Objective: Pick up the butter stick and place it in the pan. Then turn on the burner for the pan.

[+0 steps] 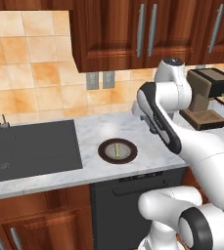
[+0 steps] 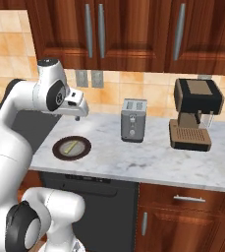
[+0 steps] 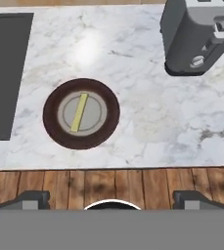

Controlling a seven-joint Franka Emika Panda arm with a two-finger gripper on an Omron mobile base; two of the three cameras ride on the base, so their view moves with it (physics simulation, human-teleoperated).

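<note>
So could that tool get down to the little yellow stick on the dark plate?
Probably yes. The butter stick lies bare on the plate, nothing covers it, and the open tool hangs above the counter.

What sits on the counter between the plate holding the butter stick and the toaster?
Nothing: in the hand view, the marble counter is bare between the dark-rimmed plate holding the butter stick and the toaster.

A home kitchen: marble worktop, wooden cabinets, tiled wall, dark sink, toaster, and coffee machine at the worktop's right end.
</note>
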